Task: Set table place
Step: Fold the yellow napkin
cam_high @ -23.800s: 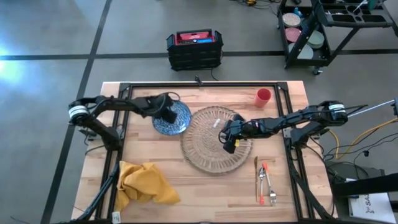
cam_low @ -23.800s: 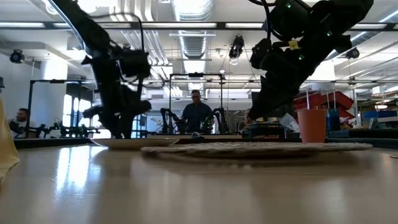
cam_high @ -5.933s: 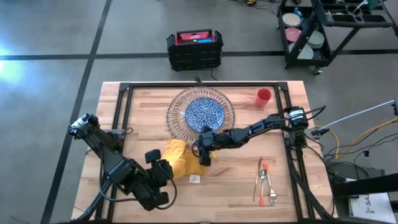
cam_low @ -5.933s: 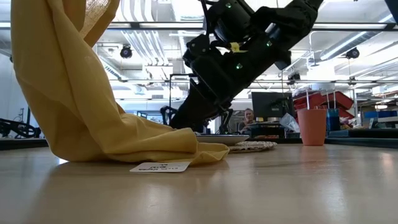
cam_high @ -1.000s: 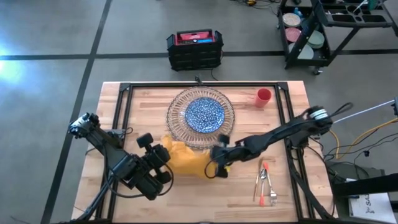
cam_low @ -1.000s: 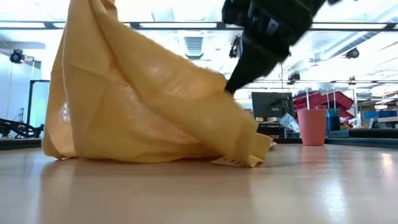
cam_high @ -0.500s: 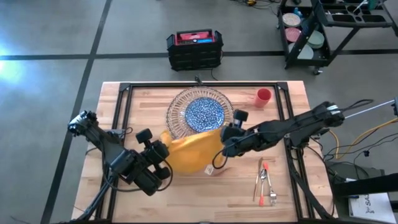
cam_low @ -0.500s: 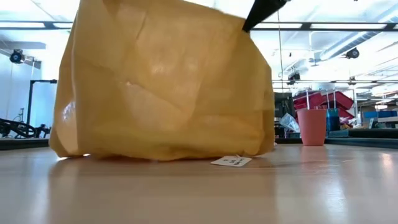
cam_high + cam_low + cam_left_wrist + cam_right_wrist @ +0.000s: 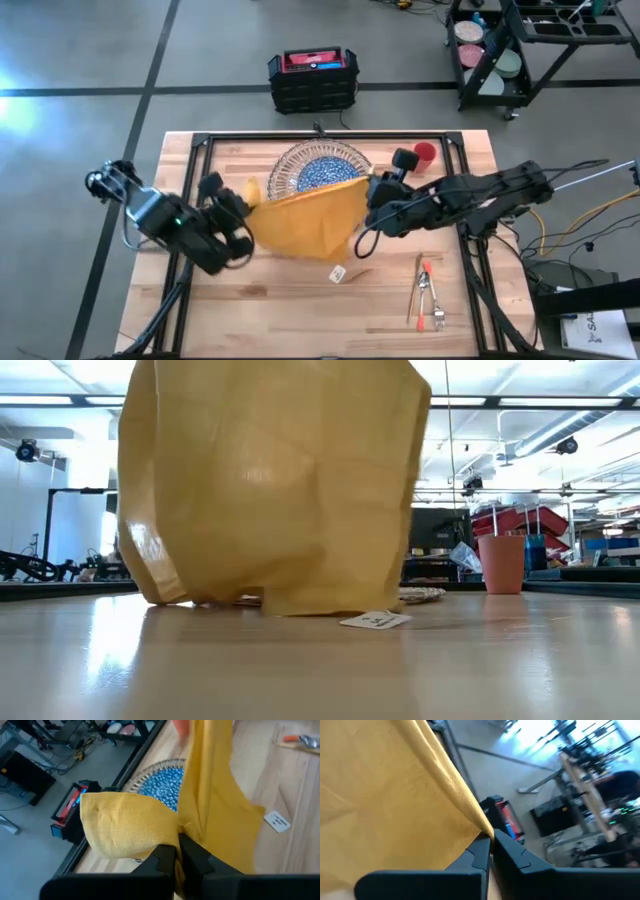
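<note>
The yellow napkin [image 9: 305, 225] hangs spread as a sheet between my two grippers, above the table's middle. My left gripper [image 9: 243, 195] is shut on its left top corner and my right gripper [image 9: 372, 197] on its right top corner. In the low view the napkin's lower edge [image 9: 300, 608] and its white label [image 9: 375, 620] reach the table [image 9: 250, 300]. Behind the napkin, the blue-patterned plate [image 9: 322, 168] rests on the clear ribbed glass charger [image 9: 290, 165]. The red cup [image 9: 426, 154] stands at the far right. The orange-handled cutlery [image 9: 428, 292] lies at the near right. My left gripper pinches a bunched corner of the napkin [image 9: 172, 832] between its two fingers; cloth bulges out beside them, several layers. The napkin hangs below, its lower edge on the table. My right gripper pinches the napkin's hemmed top edge [image 9: 482, 827] at the other corner between its two fingers. The edge runs taut away from the fingers.
The black frame rail [image 9: 320, 136] runs along the table's sides and far edge. Bare wood shows near the front edge [image 9: 300, 320]. Beyond the table, a black and red case [image 9: 313, 78] sits on the floor and a cart [image 9: 530, 50] stands at the back right.
Both grippers have risen and gone toward the table's far edge, moving apart. The napkin, which lay bunched on the table, has been lifted and spread out into a hanging sheet. Only its lower edge and label remain on the table.
</note>
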You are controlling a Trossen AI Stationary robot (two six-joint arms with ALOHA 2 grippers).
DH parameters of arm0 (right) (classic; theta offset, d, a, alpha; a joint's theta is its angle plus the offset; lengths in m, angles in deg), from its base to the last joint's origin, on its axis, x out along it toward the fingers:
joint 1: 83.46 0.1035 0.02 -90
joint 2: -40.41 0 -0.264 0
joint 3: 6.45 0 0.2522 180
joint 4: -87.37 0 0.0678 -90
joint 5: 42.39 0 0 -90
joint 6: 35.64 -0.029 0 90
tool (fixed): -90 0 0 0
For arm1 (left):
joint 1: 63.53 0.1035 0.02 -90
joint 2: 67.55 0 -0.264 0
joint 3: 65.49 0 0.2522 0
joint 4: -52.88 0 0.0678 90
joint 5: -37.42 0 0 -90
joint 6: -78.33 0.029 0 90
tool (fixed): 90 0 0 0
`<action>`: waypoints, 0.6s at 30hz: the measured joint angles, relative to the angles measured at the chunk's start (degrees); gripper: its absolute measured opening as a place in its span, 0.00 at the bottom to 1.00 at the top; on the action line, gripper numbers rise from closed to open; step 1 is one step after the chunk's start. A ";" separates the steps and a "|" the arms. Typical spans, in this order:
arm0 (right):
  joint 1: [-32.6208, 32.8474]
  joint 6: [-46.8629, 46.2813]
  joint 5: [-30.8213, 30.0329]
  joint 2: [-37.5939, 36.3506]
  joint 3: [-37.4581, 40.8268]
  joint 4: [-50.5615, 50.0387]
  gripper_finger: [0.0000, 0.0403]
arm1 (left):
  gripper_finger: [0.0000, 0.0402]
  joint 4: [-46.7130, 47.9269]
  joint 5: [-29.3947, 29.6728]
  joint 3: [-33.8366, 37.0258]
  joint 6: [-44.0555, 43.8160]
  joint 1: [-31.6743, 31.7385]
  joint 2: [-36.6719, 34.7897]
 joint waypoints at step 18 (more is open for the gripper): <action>-0.87 -1.55 -0.11 4.07 -20.44 -18.25 0.00 | 0.00 -1.28 -11.81 -13.96 4.74 3.09 -4.49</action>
